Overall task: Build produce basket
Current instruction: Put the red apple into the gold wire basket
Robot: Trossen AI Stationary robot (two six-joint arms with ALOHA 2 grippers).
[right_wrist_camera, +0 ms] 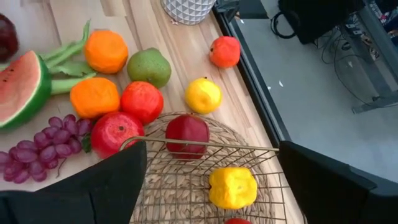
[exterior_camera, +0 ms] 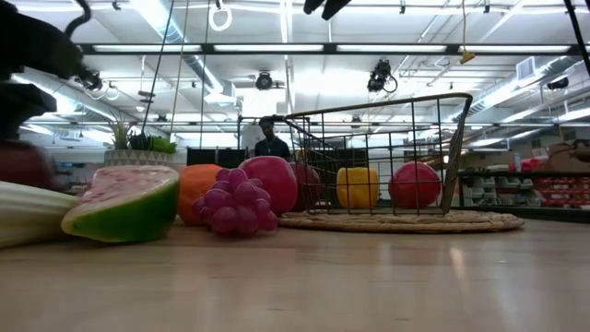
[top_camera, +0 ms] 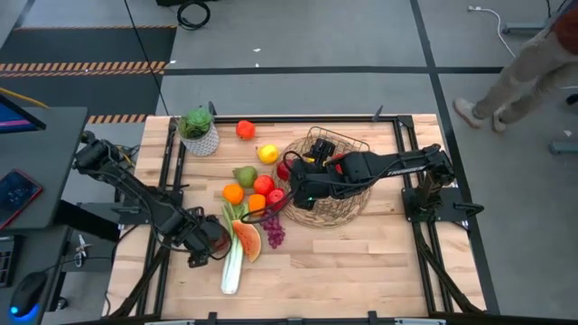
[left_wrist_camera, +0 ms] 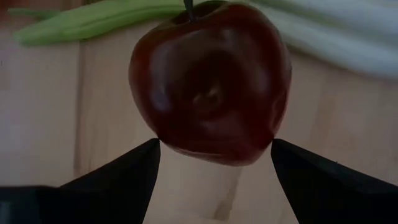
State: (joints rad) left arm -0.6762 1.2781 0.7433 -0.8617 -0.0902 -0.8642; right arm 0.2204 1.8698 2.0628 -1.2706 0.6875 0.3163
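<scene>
The brown wire basket stands right of the middle; a yellow fruit and a red fruit lie in it. My right gripper hangs open and empty above the basket's left side. Left of the basket lie oranges, red apples, a pear, a lemon, grapes, a watermelon slice and a leek. My left gripper is beside the leek, shut on a dark red apple. My left gripper pinches the dark red apple between its two fingers, one on each side of the apple's lower part. The stem end points away from the wrist, toward the leek. Whether the apple is clear of the table, I cannot tell.
A white netted pot with a green plant stands at the far left, with a red-orange fruit beside it. Bare wood lies along the near edge. A person walks on the floor beyond the far right corner.
</scene>
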